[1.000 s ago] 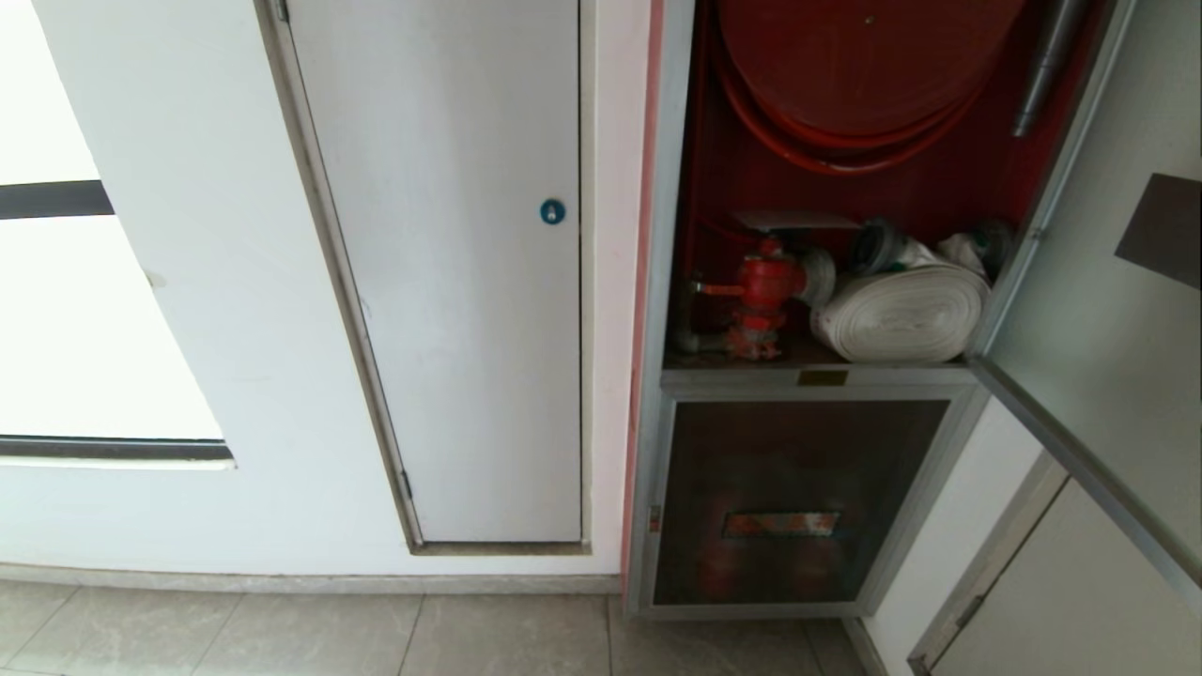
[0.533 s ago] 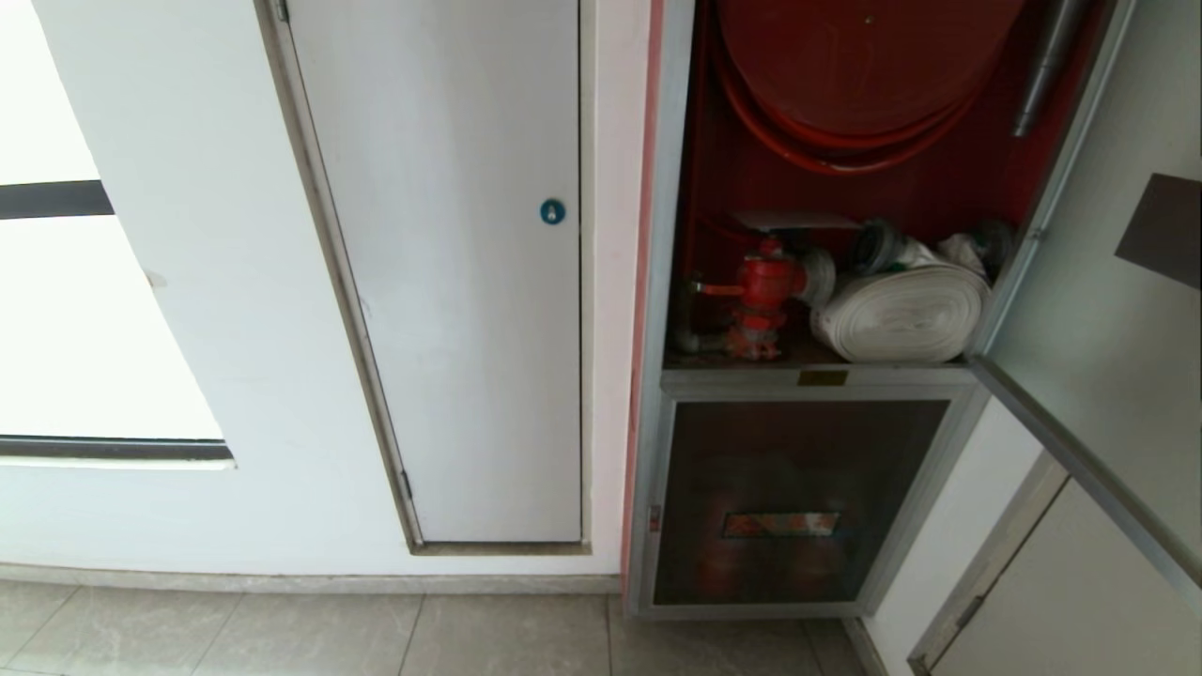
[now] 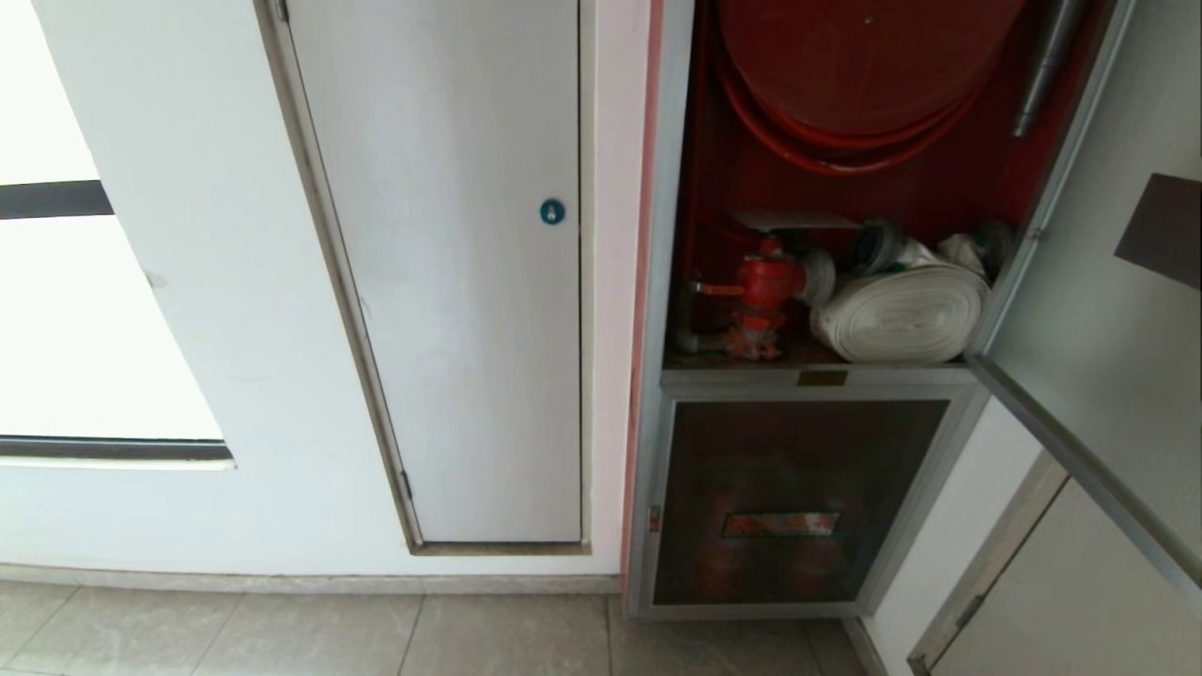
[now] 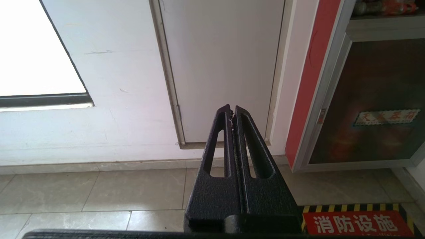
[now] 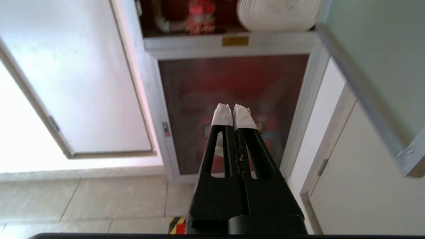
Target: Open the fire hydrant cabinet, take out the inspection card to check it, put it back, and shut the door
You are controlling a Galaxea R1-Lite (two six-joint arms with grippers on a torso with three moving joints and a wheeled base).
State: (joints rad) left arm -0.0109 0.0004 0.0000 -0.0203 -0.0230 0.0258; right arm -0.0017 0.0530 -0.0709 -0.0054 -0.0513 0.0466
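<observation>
Whitish inspection card atop red valve in open cabinet, well apart from both closed empty jaws

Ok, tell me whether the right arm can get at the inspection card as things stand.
Probably yes. The door stands swung open, and the inspection card lies exposed above the red valve with nothing before it. The right gripper is shut, low before the lower glass door.

The door stands open; rolled hose and valve crowd the shelf.
</observation>
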